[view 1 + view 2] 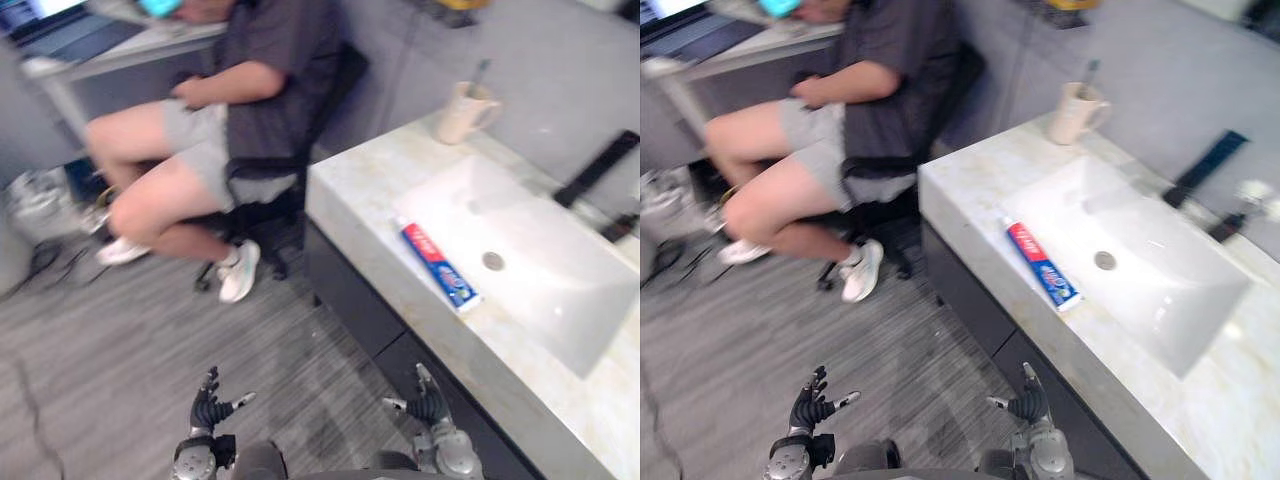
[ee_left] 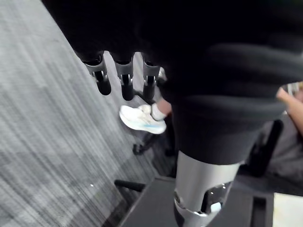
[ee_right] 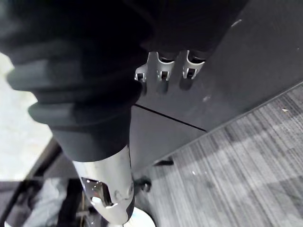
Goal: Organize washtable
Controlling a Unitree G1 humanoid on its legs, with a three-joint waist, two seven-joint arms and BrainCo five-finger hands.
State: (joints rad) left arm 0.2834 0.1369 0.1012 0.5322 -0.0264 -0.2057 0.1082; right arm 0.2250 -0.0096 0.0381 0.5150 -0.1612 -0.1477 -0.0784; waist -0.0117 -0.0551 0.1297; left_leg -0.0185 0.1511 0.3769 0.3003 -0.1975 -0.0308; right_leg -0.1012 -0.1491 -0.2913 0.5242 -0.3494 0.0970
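Note:
A red, white and blue toothpaste tube (image 1: 437, 265) lies flat on the marble washtable (image 1: 360, 205), along the near rim of the white sink (image 1: 540, 250). A beige mug (image 1: 462, 111) with a toothbrush in it stands at the counter's far corner. Both hands hang low over the floor, well short of the counter. My left hand (image 1: 207, 408) is open with relaxed fingers (image 2: 124, 78) and holds nothing. My right hand (image 1: 427, 403) is open too, close to the dark cabinet front (image 3: 246, 61), its fingers (image 3: 163, 71) straight.
A person sits on a black office chair (image 1: 270, 180) at a desk to the left of the washtable, with a white shoe (image 1: 239, 272) on the grey wood floor. A dark faucet (image 1: 597, 168) stands behind the sink. A bag (image 1: 40, 205) lies on the floor at far left.

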